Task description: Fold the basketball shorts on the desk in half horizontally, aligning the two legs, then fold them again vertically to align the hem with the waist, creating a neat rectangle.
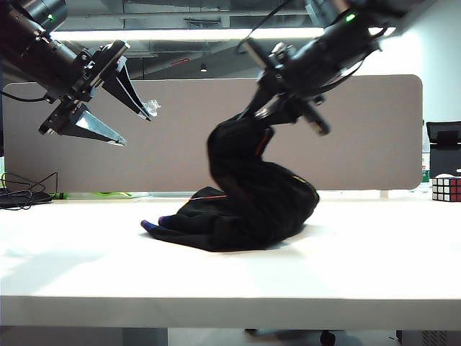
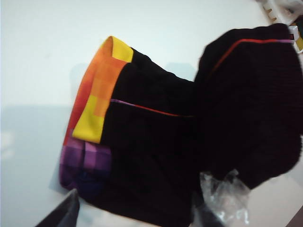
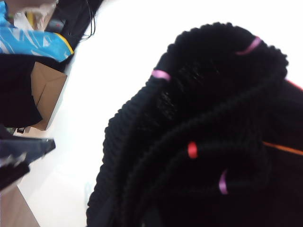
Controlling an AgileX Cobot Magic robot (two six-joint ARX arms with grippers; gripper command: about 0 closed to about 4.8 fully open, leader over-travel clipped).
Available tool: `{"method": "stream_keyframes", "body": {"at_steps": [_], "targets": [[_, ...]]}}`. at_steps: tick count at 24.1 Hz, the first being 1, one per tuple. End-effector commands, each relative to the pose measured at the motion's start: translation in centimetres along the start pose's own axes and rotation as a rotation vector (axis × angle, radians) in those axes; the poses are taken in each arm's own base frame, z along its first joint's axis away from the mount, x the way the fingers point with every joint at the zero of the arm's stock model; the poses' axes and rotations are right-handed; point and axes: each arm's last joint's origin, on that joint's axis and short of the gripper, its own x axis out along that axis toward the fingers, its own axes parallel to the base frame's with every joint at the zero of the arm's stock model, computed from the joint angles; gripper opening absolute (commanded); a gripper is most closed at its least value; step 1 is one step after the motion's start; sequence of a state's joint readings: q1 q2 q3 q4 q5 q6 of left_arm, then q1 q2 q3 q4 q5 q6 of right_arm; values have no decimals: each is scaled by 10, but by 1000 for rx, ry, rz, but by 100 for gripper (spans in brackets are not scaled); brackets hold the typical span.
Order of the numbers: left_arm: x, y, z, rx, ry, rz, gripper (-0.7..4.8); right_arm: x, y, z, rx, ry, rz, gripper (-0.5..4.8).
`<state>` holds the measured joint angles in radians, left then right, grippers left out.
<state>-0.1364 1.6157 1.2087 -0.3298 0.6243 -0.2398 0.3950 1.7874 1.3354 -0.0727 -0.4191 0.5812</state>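
The basketball shorts (image 1: 245, 194) rise from the desk (image 1: 374, 267) in a dark column, their upper end lifted by the right gripper (image 1: 277, 108), whose jaws are closed on the black fabric above the middle of the desk. The lower part of the shorts lies bunched on the white surface, with a bit of purple hem (image 1: 153, 225) poking out toward the left. The left gripper (image 1: 133, 124) hangs high on the left, well apart from the shorts, its two dark fingers spread wide and holding nothing. A grey divider panel (image 1: 374, 137) stands behind the desk, and a puzzle cube (image 1: 446, 189) sits at the far right edge.
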Motion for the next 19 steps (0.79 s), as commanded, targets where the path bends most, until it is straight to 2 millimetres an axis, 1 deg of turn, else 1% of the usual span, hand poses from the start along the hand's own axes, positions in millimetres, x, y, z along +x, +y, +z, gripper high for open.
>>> {"method": "stream_keyframes", "body": {"at_steps": [1, 2, 5, 6, 8, 10, 11, 14, 15, 16, 19], "targets": [[-3, -2, 2, 17, -16, -3, 295, 23, 4, 3, 6, 11, 24, -6], [-3, -2, 2, 18, -15, -2, 295, 32, 2, 1, 18, 25, 22, -6], [-2, -2, 2, 18, -15, -1, 295, 45, -3, -1, 44, 20, 32, -5], [-2, -2, 2, 18, -16, 0, 295, 47, -3, -1, 53, 12, 39, -5], [-2, -2, 2, 18, -16, 1, 295, 51, -4, 0, 68, -5, 59, 16], [-3, -1, 2, 26, -19, 9, 295, 51, -3, 1, 69, -21, 72, 69], [-3, -1, 2, 29, -18, 16, 295, 51, -2, 2, 70, -31, 79, 130], [-2, -1, 2, 29, -15, 16, 295, 51, -2, 3, 67, -38, 85, 259], [-2, -1, 2, 29, -15, 16, 295, 51, -1, 3, 62, -38, 100, 288], [-2, -1, 2, 29, -15, 17, 295, 51, 1, 5, 51, -39, 132, 307], [-2, -1, 2, 29, -15, 18, 295, 50, 17, 12, -6, -85, 298, 306]]}}
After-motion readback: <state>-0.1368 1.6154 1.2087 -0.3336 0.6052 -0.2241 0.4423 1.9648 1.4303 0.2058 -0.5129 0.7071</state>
